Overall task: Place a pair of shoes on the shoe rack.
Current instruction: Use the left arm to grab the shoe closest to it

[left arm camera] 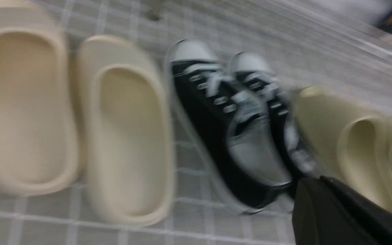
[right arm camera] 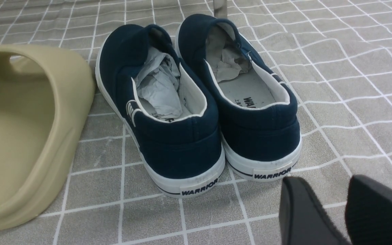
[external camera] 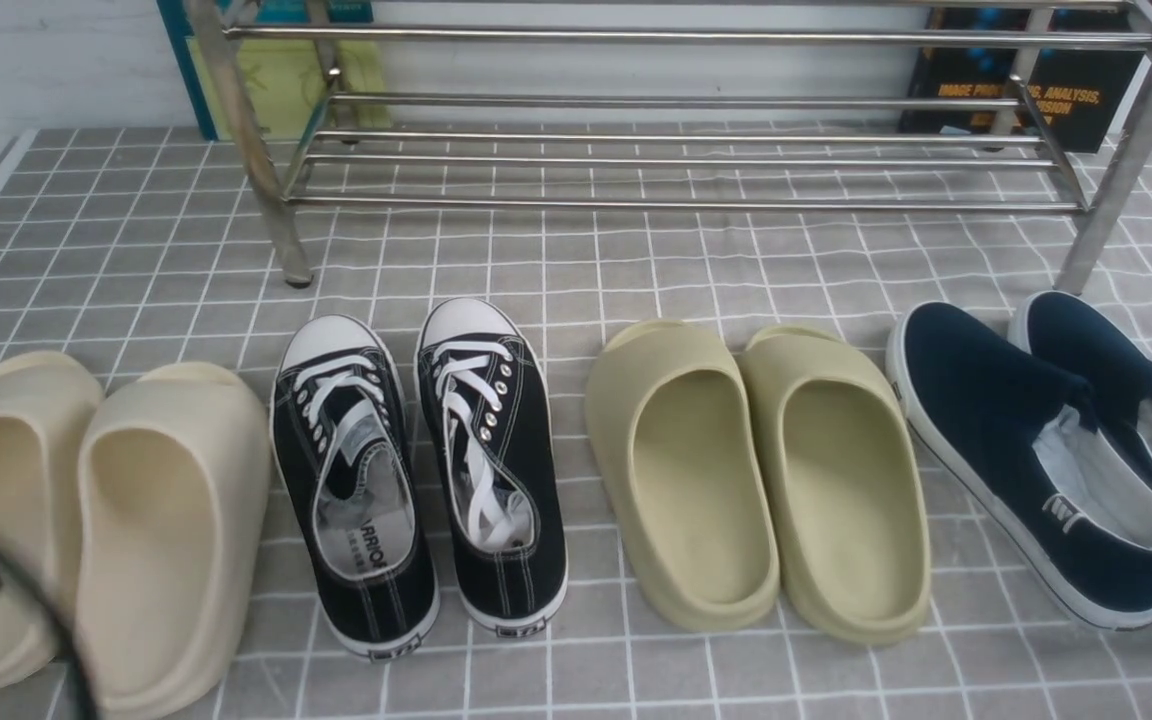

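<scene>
My job is to put the black shoes on the shoe rack, and I think I am only at the very start, the reaching part. No shoe is up there yet. The two black shoes sit side by side on the grey checked cloth, toes toward the rack and heels toward me. The left black shoe is just beside the beige slides. The right black shoe is near the olive slides. My left claw hangs high, close to the beige slides. Its camera picture is blurry and shows only one dark lump, so I cannot tell how wide it is open. I see nothing in it. My right claw has its two fingers apart with a gap between them, and it holds nothing. It hovers behind the heels of the navy slip-ons, and those are the wrong shoes. Next, I think my left claw should go down over the heel of the left black shoe and pinch its back wall. My right claw should go across, past the olive slides, to the other black shoe. I must be careful not to bump the slides. Then I can lift both shoes onto the bars.
</scene>
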Tool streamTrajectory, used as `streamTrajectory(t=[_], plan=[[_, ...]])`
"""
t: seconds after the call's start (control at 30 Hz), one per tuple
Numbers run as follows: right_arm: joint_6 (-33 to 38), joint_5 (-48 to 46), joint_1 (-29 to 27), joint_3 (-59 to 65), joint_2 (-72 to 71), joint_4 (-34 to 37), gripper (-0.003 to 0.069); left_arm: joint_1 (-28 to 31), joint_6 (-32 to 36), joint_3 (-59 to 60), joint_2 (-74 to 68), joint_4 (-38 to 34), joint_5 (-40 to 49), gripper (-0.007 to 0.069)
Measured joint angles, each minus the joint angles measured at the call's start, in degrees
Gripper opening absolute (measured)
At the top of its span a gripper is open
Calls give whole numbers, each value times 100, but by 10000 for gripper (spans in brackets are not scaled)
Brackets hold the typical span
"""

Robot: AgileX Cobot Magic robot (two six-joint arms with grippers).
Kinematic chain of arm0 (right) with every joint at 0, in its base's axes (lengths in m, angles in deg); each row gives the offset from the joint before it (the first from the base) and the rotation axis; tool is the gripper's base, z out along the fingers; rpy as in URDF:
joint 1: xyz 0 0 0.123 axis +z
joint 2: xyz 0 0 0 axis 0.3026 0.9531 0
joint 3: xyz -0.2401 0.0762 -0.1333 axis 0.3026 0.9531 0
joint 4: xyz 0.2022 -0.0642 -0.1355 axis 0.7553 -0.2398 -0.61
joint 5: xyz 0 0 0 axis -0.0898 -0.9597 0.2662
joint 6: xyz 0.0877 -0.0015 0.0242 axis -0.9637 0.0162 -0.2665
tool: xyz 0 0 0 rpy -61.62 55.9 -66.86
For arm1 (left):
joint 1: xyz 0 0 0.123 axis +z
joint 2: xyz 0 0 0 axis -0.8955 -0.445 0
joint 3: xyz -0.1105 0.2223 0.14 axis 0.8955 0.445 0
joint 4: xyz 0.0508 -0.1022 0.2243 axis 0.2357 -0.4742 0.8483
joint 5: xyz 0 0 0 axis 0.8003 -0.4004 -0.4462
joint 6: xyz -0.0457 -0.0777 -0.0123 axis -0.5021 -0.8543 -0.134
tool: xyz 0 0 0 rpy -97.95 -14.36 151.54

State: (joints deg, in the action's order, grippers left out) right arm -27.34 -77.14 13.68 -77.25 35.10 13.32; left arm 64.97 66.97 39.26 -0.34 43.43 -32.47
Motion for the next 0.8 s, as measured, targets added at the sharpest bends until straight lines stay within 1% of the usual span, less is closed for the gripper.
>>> streamTrajectory(t=[0.03,0.07,0.1,0.13,0.17,0.2,0.23,0.3,0.33,0.37,0.4,0.47,0.5,0.53,0.57,0.63,0.67,0.7,0.77,0.8], plan=[[0,0,0,0,0,0,239,0,-24,-189,-282,369,250,-13],[0,0,0,0,0,0,239,-25,-91,-572,-931,1116,804,-13],[0,0,0,0,0,0,239,-33,-101,-602,-989,1178,850,-13],[0,0,0,0,0,0,239,-136,-171,-783,-1379,1516,1089,-13],[0,0,0,0,0,0,239,-257,-232,-875,-1622,1672,1182,-13],[0,0,0,0,0,0,239,-287,-232,-875,-1668,1672,1182,-13],[0,0,0,0,0,0,239,-610,-296,-983,-2010,1854,1221,-13],[5,0,0,0,0,0,239,-1042,-320,-1073,-2403,1966,1221,-13],[5,0,0,0,0,0,239,-1212,-341,-1117,-2605,2003,1221,-13],[5,0,0,0,0,0,239,-1253,-352,-1127,-2646,2015,1221,-13],[5,0,0,0,0,0,239,-1544,-463,-1202,-2935,2076,1214,-12],[5,0,0,0,0,0,239,-1790,-788,-1317,-3363,2135,1146,8],[5,0,0,0,0,0,239,-1857,-996,-1369,-3580,2142,1085,36],[5,0,0,0,0,0,239,-1866,-1076,-1387,-3664,2142,1071,41],[5,0,0,0,0,0,239,-1906,-1354,-1452,-3998,2136,923,101],[5,-5,0,0,0,0,239,-1919,-1573,-1509,-4380,2136,770,174],[5,-5,0,0,0,0,239,-1919,-1664,-1514,-4556,2136,688,218],[5,-5,0,0,0,0,239,-1919,-1664,-1514,-4556,2136,672,227],[5,-5,0,0,0,0,239,-1919,-1741,-1521,-4885,2095,550,312],[5,-5,0,0,0,0,239,-1919,-1757,-1521,-5046,2067,498,335]])
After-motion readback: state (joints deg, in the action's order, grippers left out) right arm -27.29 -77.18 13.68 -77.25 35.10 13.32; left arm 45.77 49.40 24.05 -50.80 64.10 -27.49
